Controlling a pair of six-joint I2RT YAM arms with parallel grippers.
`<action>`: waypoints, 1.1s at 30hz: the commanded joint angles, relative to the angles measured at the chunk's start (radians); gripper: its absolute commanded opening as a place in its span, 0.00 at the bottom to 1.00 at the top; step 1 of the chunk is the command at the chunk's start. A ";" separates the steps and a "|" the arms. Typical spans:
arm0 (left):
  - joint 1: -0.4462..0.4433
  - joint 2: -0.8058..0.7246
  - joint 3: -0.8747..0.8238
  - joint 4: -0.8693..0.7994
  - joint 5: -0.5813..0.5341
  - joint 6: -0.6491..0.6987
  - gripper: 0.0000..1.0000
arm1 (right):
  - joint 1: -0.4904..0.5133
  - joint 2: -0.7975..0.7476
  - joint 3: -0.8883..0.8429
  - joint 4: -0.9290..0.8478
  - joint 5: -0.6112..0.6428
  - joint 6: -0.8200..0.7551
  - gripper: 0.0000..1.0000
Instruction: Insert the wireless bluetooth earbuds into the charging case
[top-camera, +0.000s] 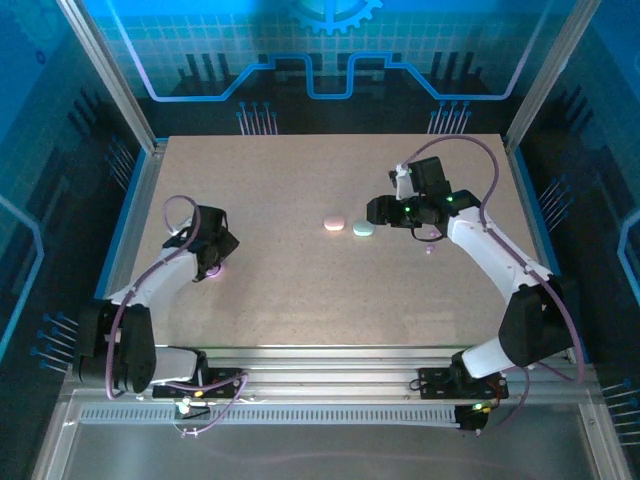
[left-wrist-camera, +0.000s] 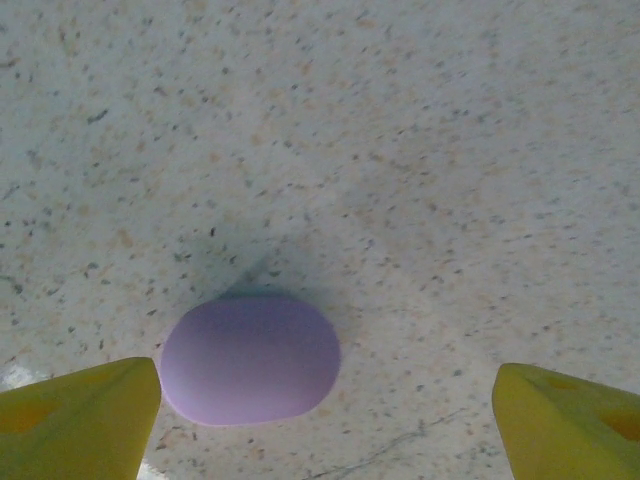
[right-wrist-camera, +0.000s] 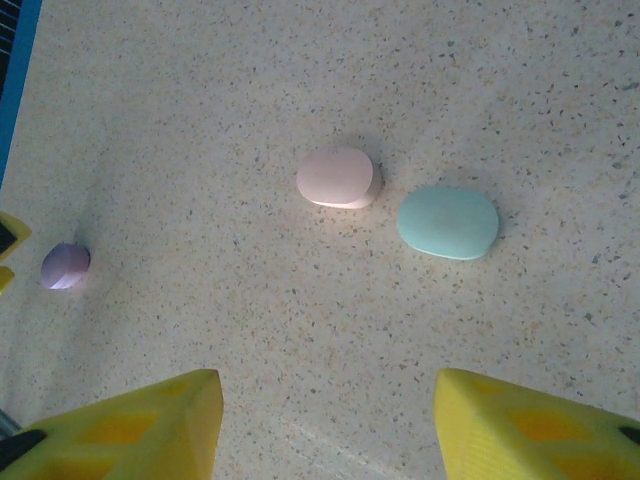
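Observation:
Three closed, rounded charging cases lie on the table. The lilac case (left-wrist-camera: 250, 358) sits between my left gripper's (left-wrist-camera: 325, 425) open yellow fingers, close to the left finger (left-wrist-camera: 80, 420); from above it peeks out under that gripper (top-camera: 214, 252). The pink case (right-wrist-camera: 337, 177) and the teal case (right-wrist-camera: 448, 222) lie side by side ahead of my right gripper (right-wrist-camera: 330, 430), which is open with nothing between its fingers. From above, that gripper (top-camera: 376, 212) hovers just right of the teal case (top-camera: 363, 229). A tiny pinkish speck, perhaps an earbud (top-camera: 429, 250), lies by the right forearm.
The speckled tabletop (top-camera: 300, 300) is bounded by metal frame posts and a blue rim on the left (top-camera: 130, 215). In the right wrist view the lilac case (right-wrist-camera: 65, 266) shows far left beside the left gripper's yellow fingertips (right-wrist-camera: 8, 240).

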 joint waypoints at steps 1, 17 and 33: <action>0.008 0.019 -0.003 -0.030 0.005 -0.036 0.88 | 0.001 -0.031 -0.010 -0.028 -0.013 0.002 0.59; 0.015 0.169 0.025 -0.010 -0.002 0.018 0.82 | 0.001 -0.002 -0.006 -0.045 -0.046 0.014 0.59; 0.022 0.248 0.058 0.013 0.011 0.065 0.71 | 0.001 0.000 -0.017 -0.061 -0.042 0.013 0.59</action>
